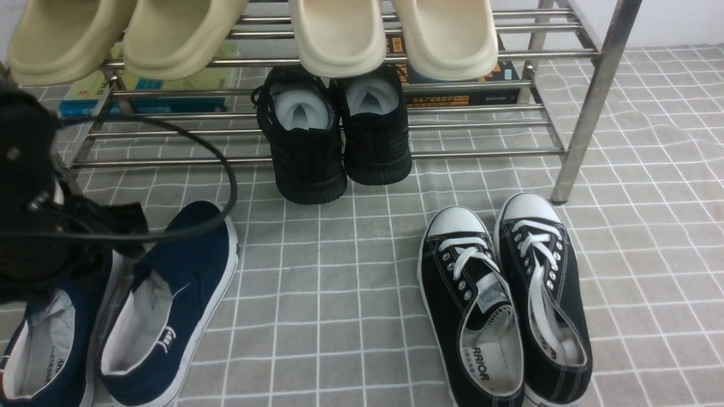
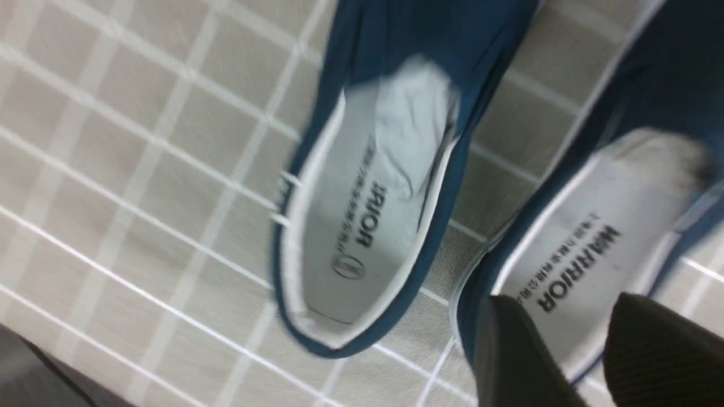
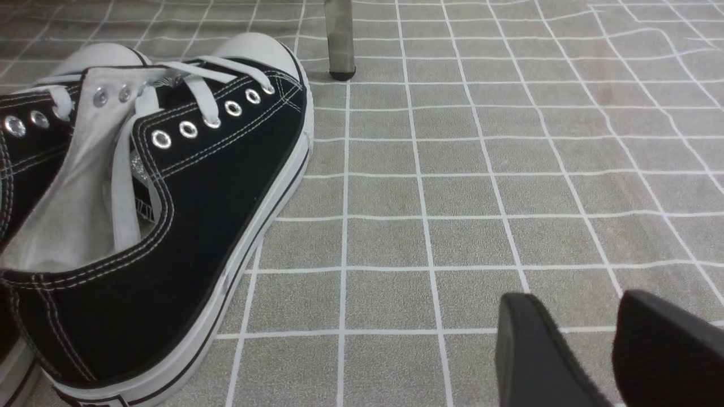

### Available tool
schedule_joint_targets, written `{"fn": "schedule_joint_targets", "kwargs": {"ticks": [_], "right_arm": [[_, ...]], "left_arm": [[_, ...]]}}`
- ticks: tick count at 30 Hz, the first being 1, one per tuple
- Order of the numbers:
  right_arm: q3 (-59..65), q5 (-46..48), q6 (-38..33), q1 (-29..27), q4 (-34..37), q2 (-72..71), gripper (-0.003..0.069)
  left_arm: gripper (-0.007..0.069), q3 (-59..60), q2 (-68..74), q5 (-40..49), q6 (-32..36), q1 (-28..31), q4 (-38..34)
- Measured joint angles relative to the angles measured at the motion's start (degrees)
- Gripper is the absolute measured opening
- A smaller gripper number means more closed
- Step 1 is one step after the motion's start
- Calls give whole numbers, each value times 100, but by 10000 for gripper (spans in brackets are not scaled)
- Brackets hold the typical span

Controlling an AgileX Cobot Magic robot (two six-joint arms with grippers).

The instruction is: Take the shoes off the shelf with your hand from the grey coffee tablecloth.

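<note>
The two navy-blue slip-on shoes (image 1: 169, 305) with white soles lie side by side on the grey grid tablecloth (image 1: 339, 294) at the front left, in front of the steel shelf (image 1: 481, 152). My left arm (image 1: 34, 226) with its looping black cable stands over them. In the left wrist view, the left gripper (image 2: 563, 299) is open just above the heel opening of one navy shoe (image 2: 588, 249); the other navy shoe (image 2: 362, 226) lies beside it, with paper stuffing inside. My right gripper (image 3: 574, 297) is open and empty over bare cloth.
All-black knit sneakers (image 1: 334, 141) sit on the shelf's lower tier, heels overhanging. Cream slippers (image 1: 390, 34) and beige slippers (image 1: 124, 34) sit on the upper tier. Black lace-up sneakers (image 1: 503, 299) lie on the cloth at the right, next to the right gripper (image 3: 158, 198). Books lie behind the rack.
</note>
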Motion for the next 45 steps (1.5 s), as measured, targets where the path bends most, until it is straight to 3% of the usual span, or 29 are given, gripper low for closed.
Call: {"fn": "schedule_joint_targets", "kwargs": {"ticks": [3, 4, 8, 9, 13, 17, 24, 33, 45], "right_arm": [[0, 0, 0, 0, 0, 0, 239], [0, 0, 0, 0, 0, 0, 239], [0, 0, 0, 0, 0, 0, 239], [0, 0, 0, 0, 0, 0, 239], [0, 0, 0, 0, 0, 0, 239], [0, 0, 0, 0, 0, 0, 239], [0, 0, 0, 0, 0, 0, 239], [0, 0, 0, 0, 0, 0, 239], [0, 0, 0, 0, 0, 0, 239]], "left_arm": [[184, -192, -370, 136, 614, 0, 0], [117, -190, -694, 192, 948, 0, -96], [13, 65, -1483, 280, 1576, 0, -968], [11, 86, -1528, 280, 1576, 0, -968], [2, 841, -2645, 175, 2411, 0, -2112], [3, 1634, -3700, -910, 2785, 0, -2366], [12, 2696, -4837, -2390, 2857, 0, -2361], [22, 3035, -4999, -2318, 2861, 0, -1972], [31, 3248, -5347, -2878, 2730, 0, -1670]]}}
